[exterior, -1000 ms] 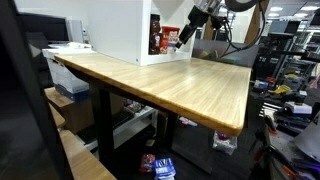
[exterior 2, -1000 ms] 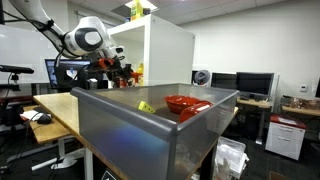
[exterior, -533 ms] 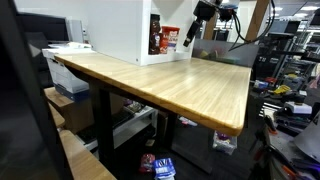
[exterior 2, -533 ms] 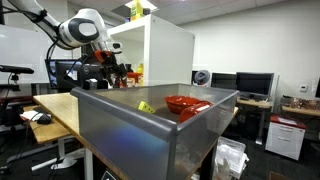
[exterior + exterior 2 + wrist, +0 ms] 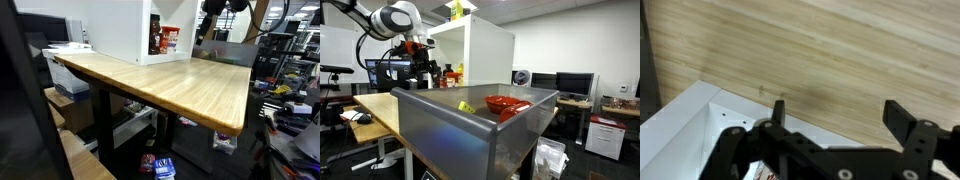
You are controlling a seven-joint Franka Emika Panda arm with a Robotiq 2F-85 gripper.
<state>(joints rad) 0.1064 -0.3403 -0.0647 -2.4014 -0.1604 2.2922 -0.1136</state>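
Claw (image 5: 834, 106) is wide apart with nothing in it, hanging over the wooden table (image 5: 170, 85) just off the open side of the white cabinet (image 5: 115, 30). Red box (image 5: 168, 40) sits inside that cabinet, near the claw.

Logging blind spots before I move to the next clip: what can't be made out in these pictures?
- Packages in the white cabinet: print too small and blurred, exterior view.
- Red object and yellow item: lower parts hidden by the grey bin wall, exterior view.
- End effector: small and dark in both exterior views, jaws unreadable there; only the wrist view shows them open.
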